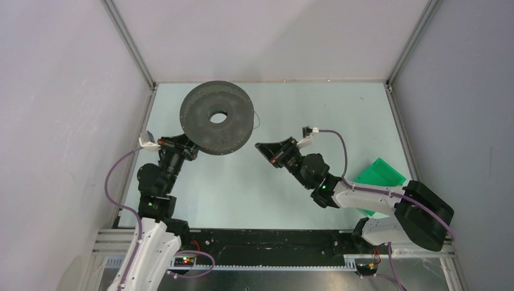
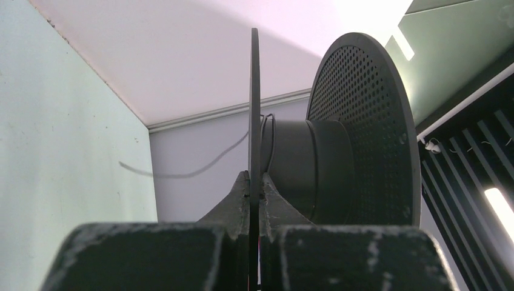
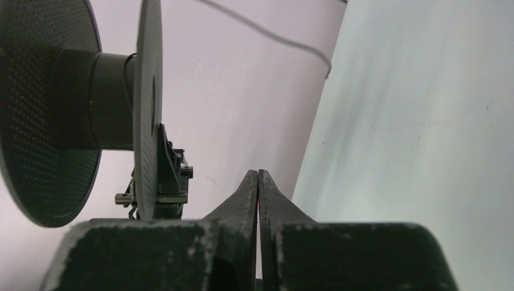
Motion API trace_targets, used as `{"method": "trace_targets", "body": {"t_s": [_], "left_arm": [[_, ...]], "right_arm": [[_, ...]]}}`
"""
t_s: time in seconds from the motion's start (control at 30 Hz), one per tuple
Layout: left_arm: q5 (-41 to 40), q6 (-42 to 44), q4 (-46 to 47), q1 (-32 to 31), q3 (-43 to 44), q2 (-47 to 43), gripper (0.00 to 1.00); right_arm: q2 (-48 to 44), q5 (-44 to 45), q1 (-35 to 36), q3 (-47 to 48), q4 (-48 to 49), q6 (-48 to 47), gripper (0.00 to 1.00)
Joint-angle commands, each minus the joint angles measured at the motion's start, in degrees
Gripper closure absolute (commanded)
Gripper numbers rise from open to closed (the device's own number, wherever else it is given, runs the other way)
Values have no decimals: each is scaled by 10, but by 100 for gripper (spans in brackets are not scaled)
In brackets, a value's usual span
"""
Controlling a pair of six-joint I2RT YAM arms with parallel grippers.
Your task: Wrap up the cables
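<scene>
A big dark grey round spool [image 1: 217,117] is held off the table at the back left. My left gripper [image 1: 193,147] is shut on one flange's rim; the left wrist view shows that thin flange [image 2: 255,109] edge-on between the fingertips, with the hub [image 2: 306,167] and perforated far flange to the right. A hair-fine dark grey wire [image 2: 182,173] trails off the hub to the left; it also shows by the spool's right edge [image 1: 257,121] and crossing the right wrist view [image 3: 273,37]. My right gripper [image 1: 262,147] is shut and empty, right of the spool [image 3: 60,115].
A green plastic piece [image 1: 379,176] lies on the table at the right, partly under the right arm. Purple cords run along both arms. White enclosure walls with metal frame posts close the table on left, back and right.
</scene>
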Motion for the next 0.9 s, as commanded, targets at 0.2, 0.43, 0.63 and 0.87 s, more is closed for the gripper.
{"method": "trace_targets", "body": {"t_s": [0.2,0.43,0.63,0.87], "left_arm": [[30,5,59,-3,36,11,100],[110,15,59,-3,62,49,100],[129,16,58,-3,74,55,100],[140,16,59,-3,77,61,100]], "right_arm": [[-136,-212,-81,-20,-52,-254,64],[-122,-520,-267,-2,-39,-422,54],[-45,-625,-311,28,47,-446,50],[31,-634,-288,72,109,-445,48]]}}
